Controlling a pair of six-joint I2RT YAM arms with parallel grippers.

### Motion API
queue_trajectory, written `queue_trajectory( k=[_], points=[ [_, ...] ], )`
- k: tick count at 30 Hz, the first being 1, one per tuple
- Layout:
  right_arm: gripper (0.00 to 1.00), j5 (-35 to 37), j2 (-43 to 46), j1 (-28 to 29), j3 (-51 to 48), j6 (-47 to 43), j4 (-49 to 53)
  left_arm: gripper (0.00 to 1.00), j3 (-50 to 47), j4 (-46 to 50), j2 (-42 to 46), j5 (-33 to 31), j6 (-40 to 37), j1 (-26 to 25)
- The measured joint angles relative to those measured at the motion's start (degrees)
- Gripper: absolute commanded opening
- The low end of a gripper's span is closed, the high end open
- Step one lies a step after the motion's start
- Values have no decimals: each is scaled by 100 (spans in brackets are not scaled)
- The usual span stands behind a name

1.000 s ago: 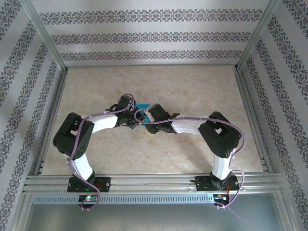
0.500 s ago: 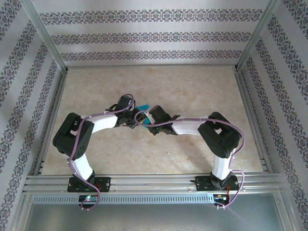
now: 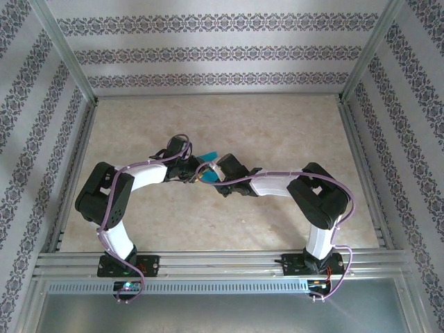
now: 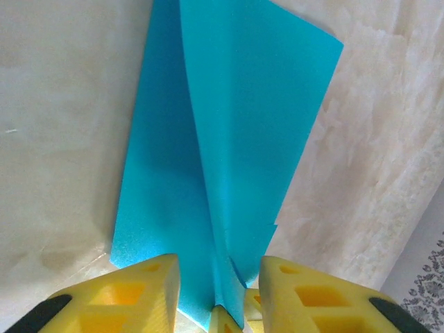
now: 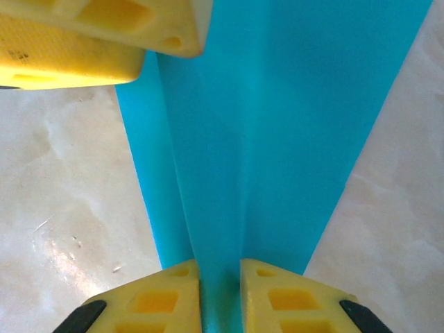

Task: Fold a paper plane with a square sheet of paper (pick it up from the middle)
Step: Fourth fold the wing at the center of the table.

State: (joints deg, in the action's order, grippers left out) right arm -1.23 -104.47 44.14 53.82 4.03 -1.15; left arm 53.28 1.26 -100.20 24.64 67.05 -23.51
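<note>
The teal paper is folded into a narrow dart with a centre crease, the paper plane (image 3: 209, 157) (image 4: 229, 139) (image 5: 277, 125). It lies at the table's middle, where both arms meet. My right gripper (image 3: 210, 173) (image 5: 220, 267) is shut on the plane's centre fold, which is pinched between its yellow fingers. My left gripper (image 3: 195, 167) (image 4: 216, 277) stands open astride the same fold from the opposite end, with a gap on each side and no pad touching the paper. Both left fingers show at the top of the right wrist view.
The table (image 3: 277, 125) is a pale marbled surface, bounded by aluminium rails (image 3: 208, 260) at the near edge and along both sides. Patterned walls stand behind and beside it. Purple cables loop over both arms.
My left gripper has gone from shut to open, letting go of the paper's fold. The right gripper has tightened on it. The plane's free end has swung slightly right.
</note>
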Motion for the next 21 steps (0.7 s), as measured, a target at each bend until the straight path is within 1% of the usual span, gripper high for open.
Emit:
queue_trajectory(
  k=[4,11,13,17,21],
  points=[
    [22,-61,7,0,-2,-20,0,40,166,46,-83,76,-63,0],
    [22,-166,22,0,-24,-105,-2,35,350,118,-291,170,-149,0],
    [22,-186,42,0,-39,-105,-2,31,358,138,-356,192,-173,0],
    [26,-223,61,-4,-50,-103,-4,15,361,199,-413,216,-243,0],
    [30,-225,61,-13,-55,-52,-2,7,365,223,-411,229,-251,0]
  ],
)
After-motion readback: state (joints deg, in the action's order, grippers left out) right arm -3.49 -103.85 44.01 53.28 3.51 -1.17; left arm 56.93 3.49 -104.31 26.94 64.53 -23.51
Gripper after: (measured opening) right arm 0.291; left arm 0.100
